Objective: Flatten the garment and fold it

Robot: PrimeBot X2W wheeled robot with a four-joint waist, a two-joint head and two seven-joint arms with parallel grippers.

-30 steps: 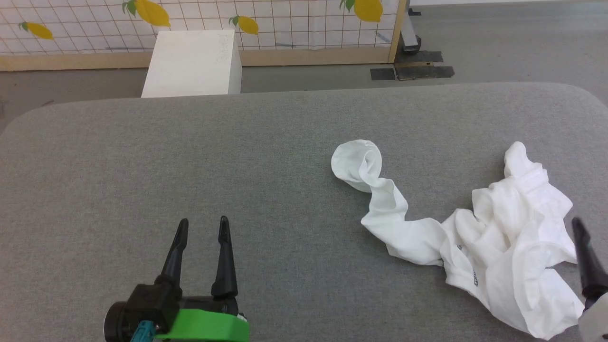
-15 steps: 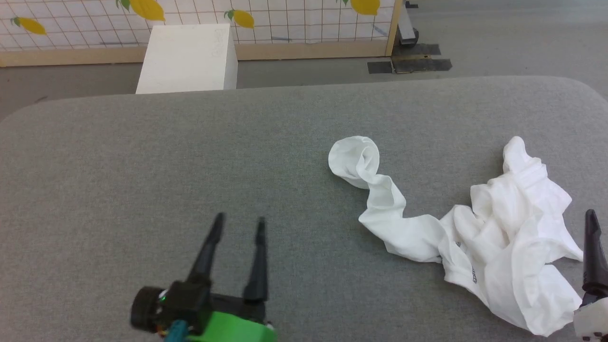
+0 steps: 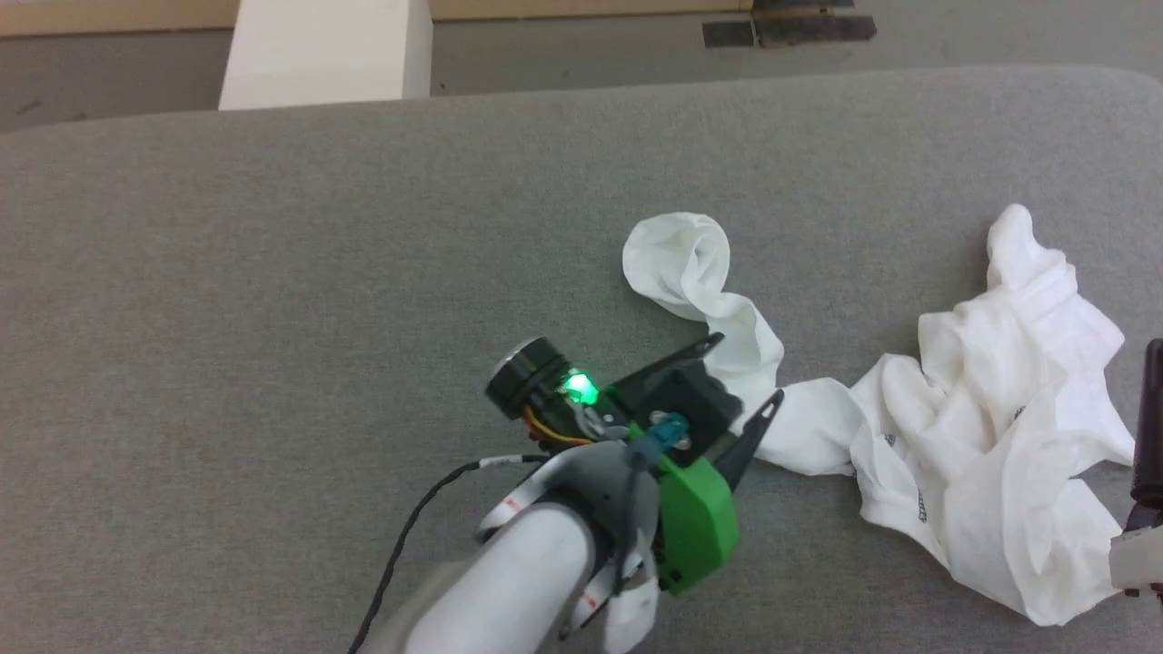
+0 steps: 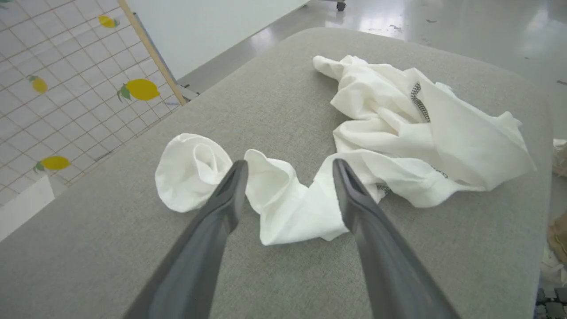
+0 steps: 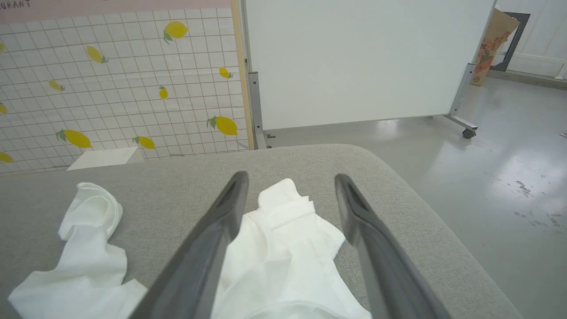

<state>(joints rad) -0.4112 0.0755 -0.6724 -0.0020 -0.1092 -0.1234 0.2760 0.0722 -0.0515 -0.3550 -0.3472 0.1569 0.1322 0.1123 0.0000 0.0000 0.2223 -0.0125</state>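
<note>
The garment [image 3: 990,427], a thin white shirt, lies crumpled at the right of the grey table [image 3: 273,272]. One twisted sleeve [image 3: 727,318] runs left to a curled cuff. My left gripper [image 3: 747,369] is open and points right, its tips over the middle of that sleeve. In the left wrist view the left gripper [image 4: 290,163] straddles the sleeve [image 4: 283,204] with nothing gripped; dark zigzag stitching [image 4: 416,95] shows on the bunched body. My right gripper [image 5: 291,176] is open above the garment [image 5: 283,230] near the table's right end. One dark finger [image 3: 1150,409] of it shows at the head view's right edge.
A white rigid box [image 3: 318,50] stands on the floor beyond the table's far edge. A lemon-patterned screen [image 5: 110,88] and a white wheeled panel [image 5: 354,62] stand behind. The table's rounded right corner [image 5: 398,186] is close to the garment.
My left arm has swung right across the table and turned toward the sleeve, jaws still open. The head camera has tilted down, so the whole picture has shifted. The garment lies as before.
</note>
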